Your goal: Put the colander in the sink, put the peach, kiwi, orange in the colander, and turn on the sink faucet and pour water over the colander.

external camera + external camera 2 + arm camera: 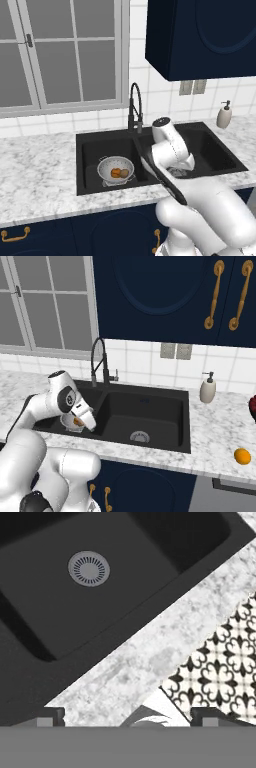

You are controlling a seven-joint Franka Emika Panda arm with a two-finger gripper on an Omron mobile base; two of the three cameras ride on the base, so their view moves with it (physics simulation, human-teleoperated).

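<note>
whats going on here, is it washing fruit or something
A white robot arm is working at the black sink. The colander already sits in the left basin with two fruits in it. One orange fruit still lies on the counter to the right. The hand is open and empty above the right basin's front edge. The faucet shows no water running.

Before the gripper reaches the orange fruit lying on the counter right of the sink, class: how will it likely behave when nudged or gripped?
The orange fruit looks round and lies free on the flat marbled counter, so a nudge would probably roll it. Its smooth curved skin may slip between narrow fingers unless gripped across the middle. It looks firm, so it should probably hold its shape.
</note>
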